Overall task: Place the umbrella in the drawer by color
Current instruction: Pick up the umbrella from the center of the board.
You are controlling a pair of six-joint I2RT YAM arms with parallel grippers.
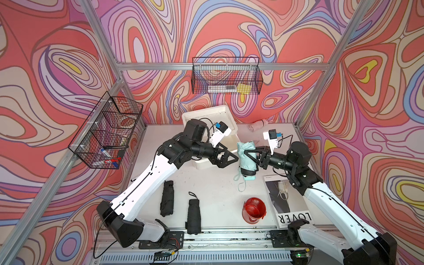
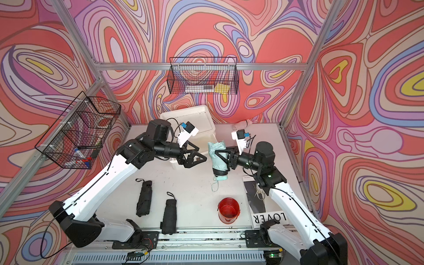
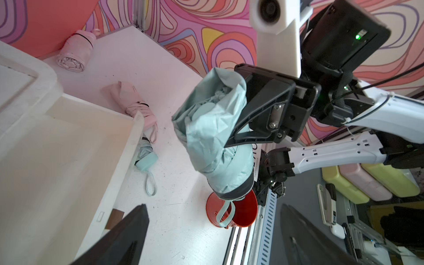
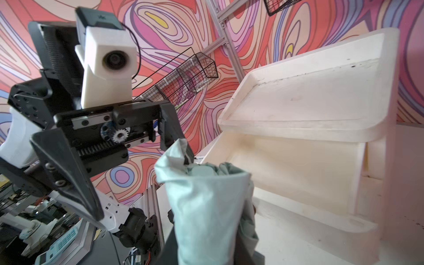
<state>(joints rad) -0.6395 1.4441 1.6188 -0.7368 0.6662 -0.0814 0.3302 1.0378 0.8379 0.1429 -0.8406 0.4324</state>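
Umbrella in grip: mint umbrella point(image 1: 246, 150), folded and lifted off the worktop point(image 1: 218, 188). It stands roughly upright with its dark-banded handle end down and its wrist strap dangling.
Right arm: right pincer point(image 1: 249, 158) is pinching the mint umbrella across its middle, a finger on either side of the cloth.
Left arm: left pincer point(image 1: 230, 156) is spread wide, holds nothing and points at the mint umbrella. In the right wrist view one finger point(image 4: 171, 124) sits against the loose cloth at the top, but actual contact cannot be told.
Storage: white drawer point(image 1: 203, 164) is pulled out of its white cabinet point(image 1: 206, 114), just beside the mint umbrella.
Dark pair: black umbrella point(image 1: 167, 198) and second black umbrella point(image 1: 193, 216) lie folded near the front edge, by the left arm.
Pink pair: pink umbrella point(image 3: 75, 51) lies at the back wall. The second pink umbrella point(image 3: 137, 105) lies against the drawer's side.
Spare: second mint umbrella point(image 3: 145, 158) lies partly hidden by the drawer's wall.
Front right: red bucket point(image 1: 254, 210) stands upright next to a magazine point(image 1: 282, 202).
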